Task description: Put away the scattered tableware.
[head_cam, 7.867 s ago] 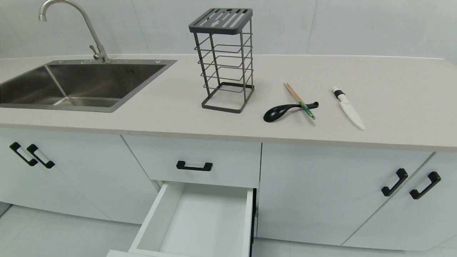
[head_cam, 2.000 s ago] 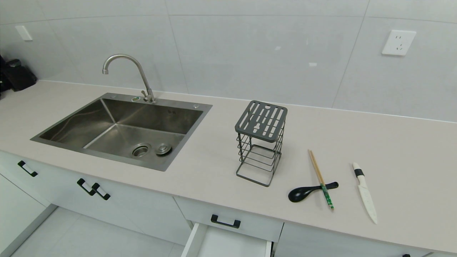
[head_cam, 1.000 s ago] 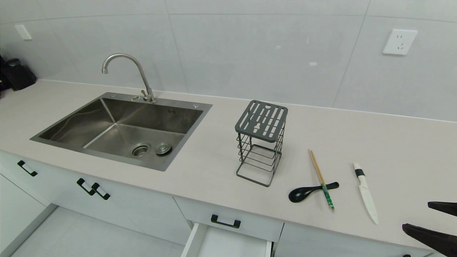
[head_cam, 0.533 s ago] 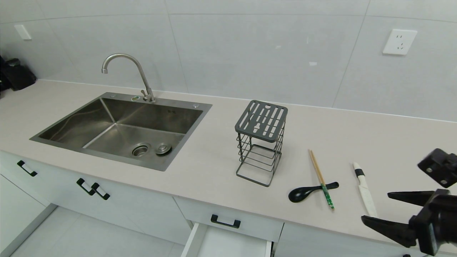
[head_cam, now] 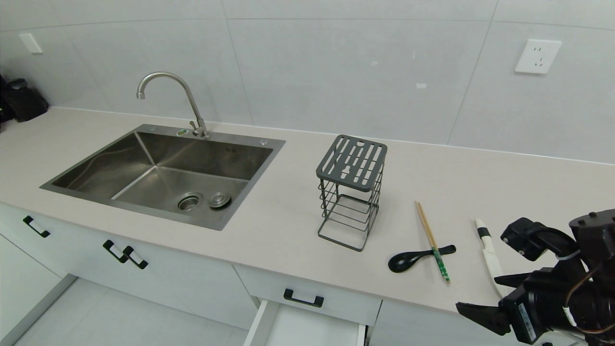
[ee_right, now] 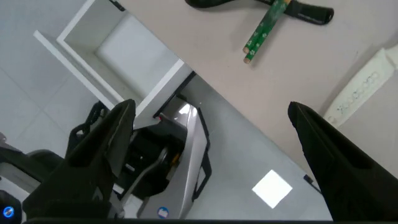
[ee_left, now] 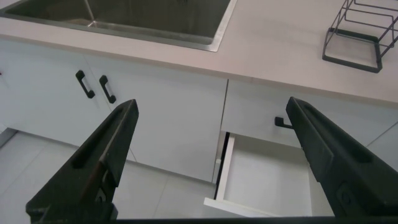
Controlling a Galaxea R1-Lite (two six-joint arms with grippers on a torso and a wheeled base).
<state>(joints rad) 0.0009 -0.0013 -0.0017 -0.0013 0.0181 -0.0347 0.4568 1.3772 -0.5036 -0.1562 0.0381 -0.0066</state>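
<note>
Looks down over worktop edge; catches black spoon crossed by green-tipped chopsticks at top, white knife at right, open drawer upper left; holds jaws wide apart.

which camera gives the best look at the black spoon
The head view: the whole black spoon lies on the counter, chopsticks crossing its handle. The right wrist view catches its handle end, with the bowl mostly cropped. The left wrist view faces the cabinets and open drawer.
</note>
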